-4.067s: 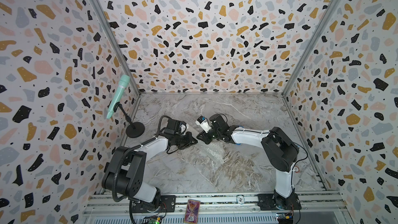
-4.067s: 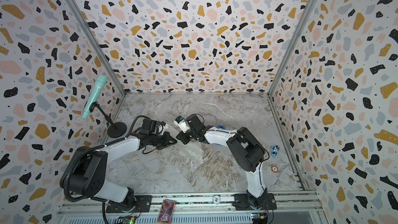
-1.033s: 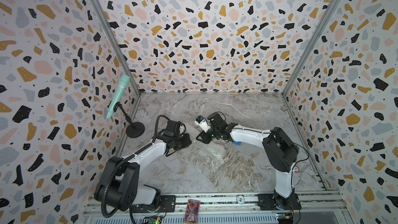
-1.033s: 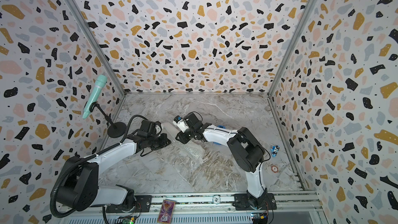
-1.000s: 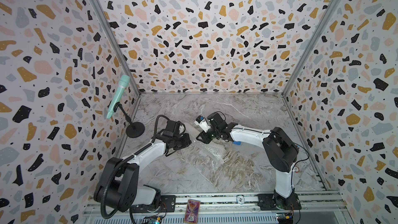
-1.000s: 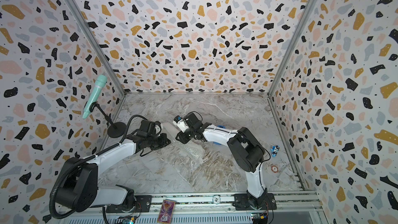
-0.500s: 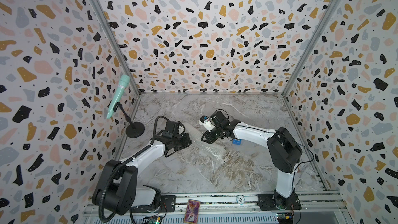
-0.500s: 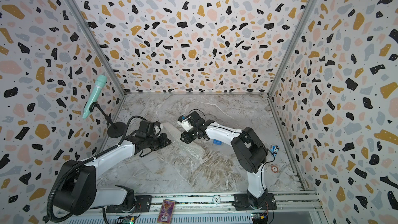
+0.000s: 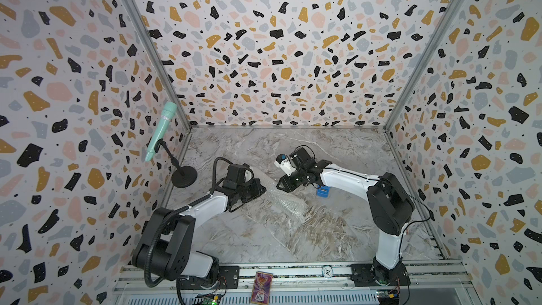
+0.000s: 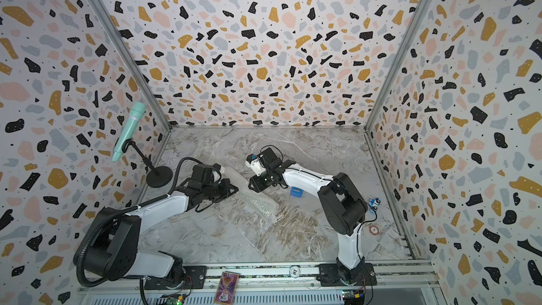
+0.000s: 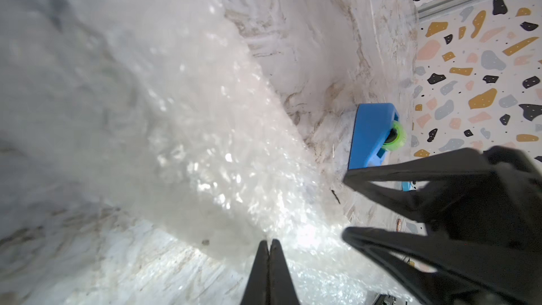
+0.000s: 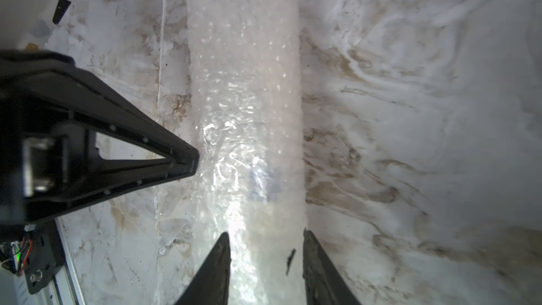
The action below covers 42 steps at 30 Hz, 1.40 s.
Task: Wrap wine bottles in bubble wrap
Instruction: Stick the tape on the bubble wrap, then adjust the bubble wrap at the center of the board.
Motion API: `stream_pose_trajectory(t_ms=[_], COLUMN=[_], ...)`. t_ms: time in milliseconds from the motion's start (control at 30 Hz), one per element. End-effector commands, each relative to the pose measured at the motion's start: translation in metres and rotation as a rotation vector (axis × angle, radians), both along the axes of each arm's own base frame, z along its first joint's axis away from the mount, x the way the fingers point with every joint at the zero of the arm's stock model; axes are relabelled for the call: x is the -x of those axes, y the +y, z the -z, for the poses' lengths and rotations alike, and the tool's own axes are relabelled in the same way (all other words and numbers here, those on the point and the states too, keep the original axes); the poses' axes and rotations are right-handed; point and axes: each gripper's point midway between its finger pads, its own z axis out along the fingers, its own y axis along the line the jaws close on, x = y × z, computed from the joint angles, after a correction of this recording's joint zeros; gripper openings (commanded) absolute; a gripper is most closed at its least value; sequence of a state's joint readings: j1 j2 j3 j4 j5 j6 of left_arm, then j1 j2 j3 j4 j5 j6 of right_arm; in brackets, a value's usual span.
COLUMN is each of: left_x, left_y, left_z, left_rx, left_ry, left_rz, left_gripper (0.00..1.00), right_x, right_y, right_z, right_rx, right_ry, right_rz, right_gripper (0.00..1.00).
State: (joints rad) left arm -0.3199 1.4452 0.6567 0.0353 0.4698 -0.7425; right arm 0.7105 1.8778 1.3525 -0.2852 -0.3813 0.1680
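Observation:
The bubble wrap (image 9: 289, 200) (image 10: 258, 200) is rolled around the wine bottle into a cloudy tube lying slantwise at mid-table. Through the wrap only the bottle's pale label with blue marks (image 12: 264, 178) shows. My left gripper (image 9: 262, 189) (image 11: 269, 242) is at the tube's left side, near the middle, its tips pinched together on the edge of the wrap (image 11: 205, 142). My right gripper (image 9: 280, 185) (image 12: 265, 239) is over the right side of the tube's middle. Its jaws stand open over the wrapped tube (image 12: 243, 83), not pressing on it. The bottle's cap is hidden.
A blue tape dispenser (image 9: 322, 191) (image 11: 372, 136) sits on the table beside my right forearm. A mint microphone (image 9: 159, 130) on a black stand (image 9: 184, 176) rises at the left wall. Small items (image 10: 373, 230) lie near the right wall. Terrazzo walls enclose three sides.
My right arm swung its forearm to the right, uncovering the blue tape dispenser, while its gripper stayed at the tube. The left gripper closed fully and edged toward the tube.

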Motion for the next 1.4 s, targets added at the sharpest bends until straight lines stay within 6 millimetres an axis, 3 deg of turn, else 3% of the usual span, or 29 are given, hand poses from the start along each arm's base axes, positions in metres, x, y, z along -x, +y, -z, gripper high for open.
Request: stream_pose_trajectory(t_ms=[0, 133, 300, 500, 600, 700, 900, 1100, 1367], left_x=[-0.002, -0.004, -0.006, 0.005, 0.013, 0.022, 0.035, 0.025, -0.006], left_y=[0.004, 0.007, 0.005, 0.012, 0.017, 0.026, 0.029, 0.017, 0.002], left_z=[0.012, 0.018, -0.002, -0.022, -0.018, -0.01, 0.008, 0.015, 0.016], left_rx=[-0.031, -0.063, -0.053, -0.058, -0.059, -0.069, -0.028, 0.027, 0.068], left_ry=[-0.01, -0.009, -0.05, -0.059, -0.039, -0.025, -0.007, -0.021, -0.07], left_rz=[0.003, 0.009, 0.028, 0.039, 0.014, -0.034, -0.079, -0.051, -0.025], left_gripper=[0.04, 0.05, 0.16, 0.19, 0.19, 0.27, 0.39, 0.34, 0.27], right_x=[-0.018, -0.017, 0.009, 0.05, 0.067, 0.08, 0.085, 0.098, 0.116], right_y=[-0.025, -0.042, -0.045, -0.038, -0.037, -0.039, -0.04, -0.039, -0.022], right_z=[-0.034, -0.013, 0.014, 0.0, -0.007, -0.006, -0.004, 0.005, 0.011], right_rx=[-0.057, -0.012, -0.026, -0.082, -0.073, -0.078, -0.069, -0.028, -0.038], right_ry=[-0.015, 0.02, 0.115, 0.089, 0.057, 0.058, 0.057, 0.051, 0.057], right_rz=[0.08, 0.1, 0.068, -0.004, -0.028, -0.04, -0.045, -0.064, -0.097], right_gripper=[0.42, 0.42, 0.43, 0.45, 0.49, 0.55, 0.74, 0.6, 0.44])
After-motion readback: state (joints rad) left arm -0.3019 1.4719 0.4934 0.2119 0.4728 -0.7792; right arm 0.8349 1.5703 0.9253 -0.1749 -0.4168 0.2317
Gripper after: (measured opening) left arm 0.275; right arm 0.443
